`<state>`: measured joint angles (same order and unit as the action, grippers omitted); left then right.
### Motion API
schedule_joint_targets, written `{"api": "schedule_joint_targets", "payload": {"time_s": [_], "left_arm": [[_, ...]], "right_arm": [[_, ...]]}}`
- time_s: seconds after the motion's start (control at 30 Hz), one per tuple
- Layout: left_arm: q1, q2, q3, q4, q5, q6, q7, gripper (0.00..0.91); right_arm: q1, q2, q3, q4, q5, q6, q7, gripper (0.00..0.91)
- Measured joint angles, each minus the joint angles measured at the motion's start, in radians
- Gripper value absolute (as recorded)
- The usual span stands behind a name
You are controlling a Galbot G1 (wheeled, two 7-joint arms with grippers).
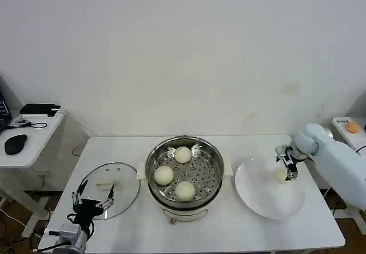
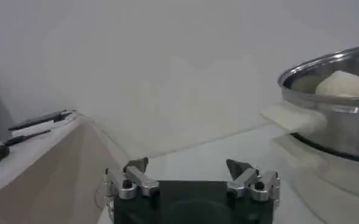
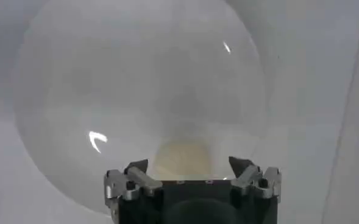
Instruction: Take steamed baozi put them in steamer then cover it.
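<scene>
On the white plate (image 1: 269, 199) at right, the right gripper (image 1: 287, 166) hangs spread wide over the fourth baozi (image 3: 180, 159). Three baozi (image 1: 164, 175) lie in the central steamer (image 1: 184, 175). The left gripper (image 1: 91, 199), fingers apart, waits near the cover (image 1: 108, 197) at left.

lab/office, bare wall (image 1: 183, 48); side desk (image 1: 28, 142), mouse (image 1: 15, 144)

White table (image 1: 229, 231), flat white plate (image 1: 257, 199) at its right, side desk (image 1: 31, 137) at left bearing a black mouse (image 1: 15, 144) and dark flat device (image 1: 39, 110), plain white wall (image 1: 183, 48) behind.
</scene>
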<state>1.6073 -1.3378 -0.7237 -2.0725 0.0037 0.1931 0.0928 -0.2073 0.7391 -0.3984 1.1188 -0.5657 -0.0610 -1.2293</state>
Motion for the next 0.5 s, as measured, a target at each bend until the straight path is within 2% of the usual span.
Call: {"api": "schedule_joint_targets", "payload": {"time_s": [0.5], "left_arm": [[0.002,-0.005,0.004,0.006,0.003,-0.001,-0.001,0.907]], "right_arm": [[-0.027,0.025,0.014,-0.044,-0.056,0.024,0.019,0.907]]}}
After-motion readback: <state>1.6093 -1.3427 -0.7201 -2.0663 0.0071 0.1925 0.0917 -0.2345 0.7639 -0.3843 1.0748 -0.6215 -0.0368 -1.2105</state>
